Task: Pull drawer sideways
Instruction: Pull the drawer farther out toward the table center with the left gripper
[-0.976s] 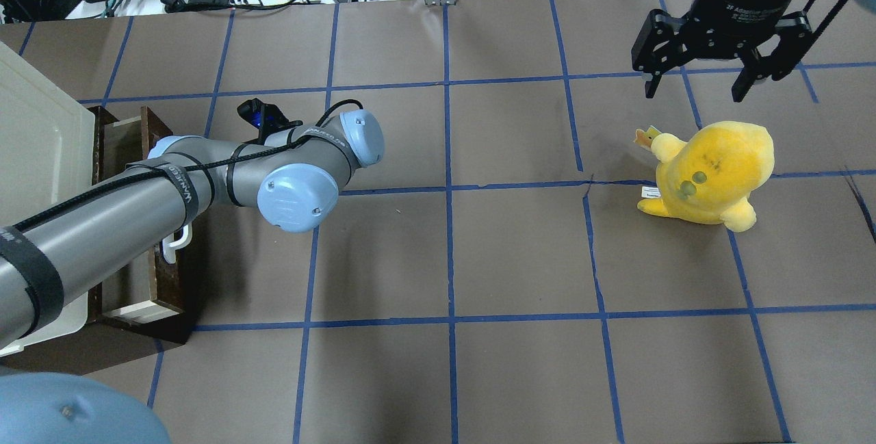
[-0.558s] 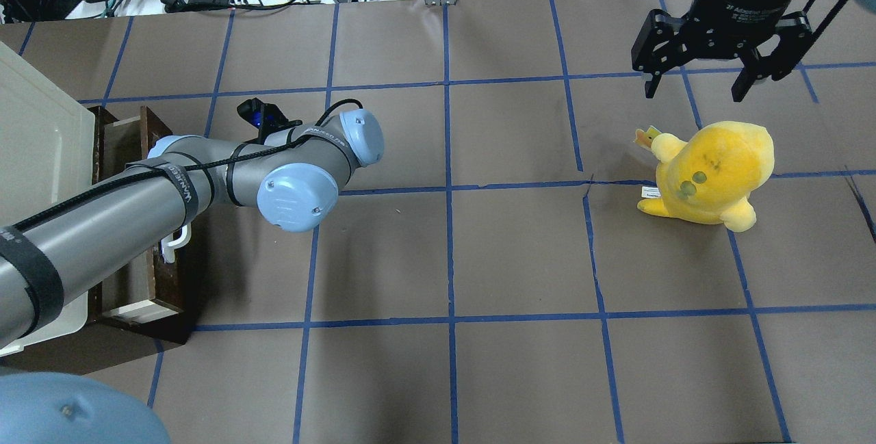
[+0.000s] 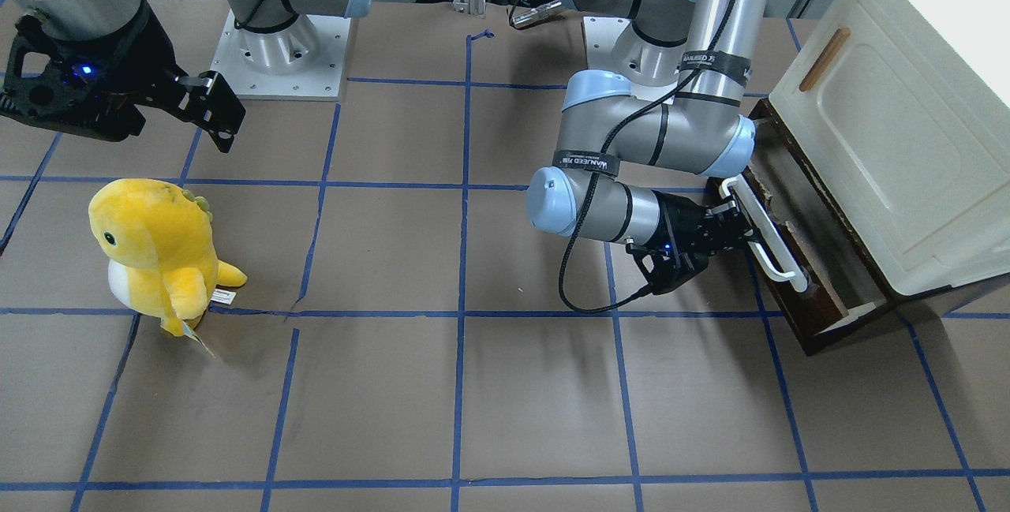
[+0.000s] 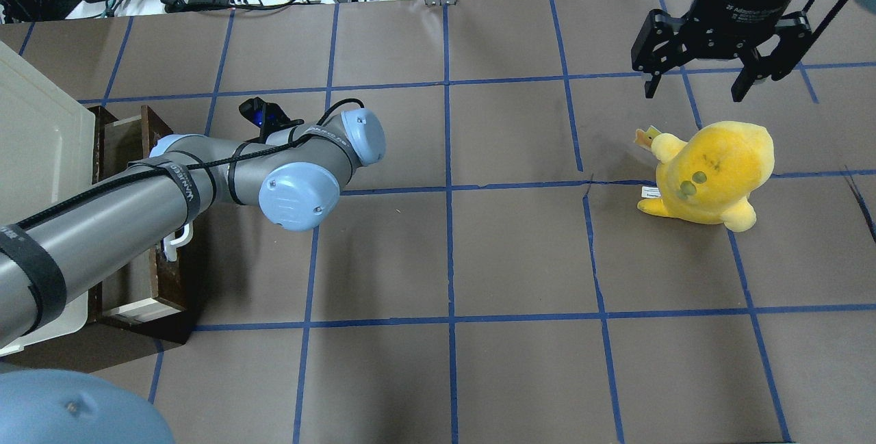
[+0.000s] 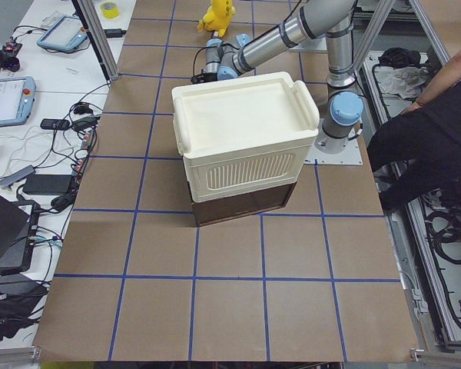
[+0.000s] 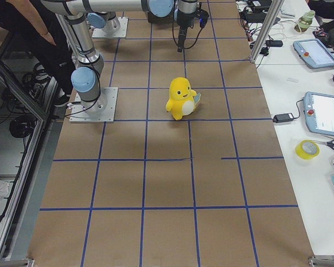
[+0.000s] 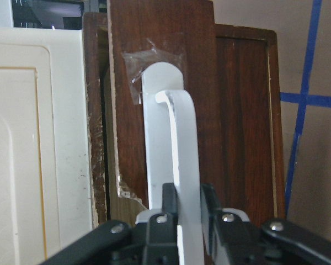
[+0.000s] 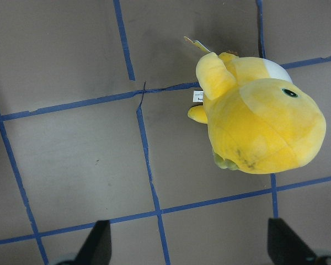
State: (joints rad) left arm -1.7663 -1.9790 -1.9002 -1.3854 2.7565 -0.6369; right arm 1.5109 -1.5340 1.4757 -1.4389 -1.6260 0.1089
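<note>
On your robot's left, the dark brown wooden drawer (image 4: 172, 285) stands partly out beneath the cream plastic cabinet (image 4: 34, 157); most of its inside shows. The left gripper (image 7: 187, 205) pinches its long white bar handle (image 7: 179, 160). The right gripper (image 4: 691, 92) hangs spread near the yellow plush dinosaur (image 4: 712, 170).

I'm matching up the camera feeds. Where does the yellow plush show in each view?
Front-facing: plush at left, mid-height.
Overhead: plush at right, mid-height.
Exterior left: plush tiny, top edge, near centre.
Exterior right: plush centre, upper half.
Left wrist: not in it.
Right wrist: plush upper right.
Shared landmark: tear in the paper beside it, seen overhead, front-facing and from the right wrist.
</note>
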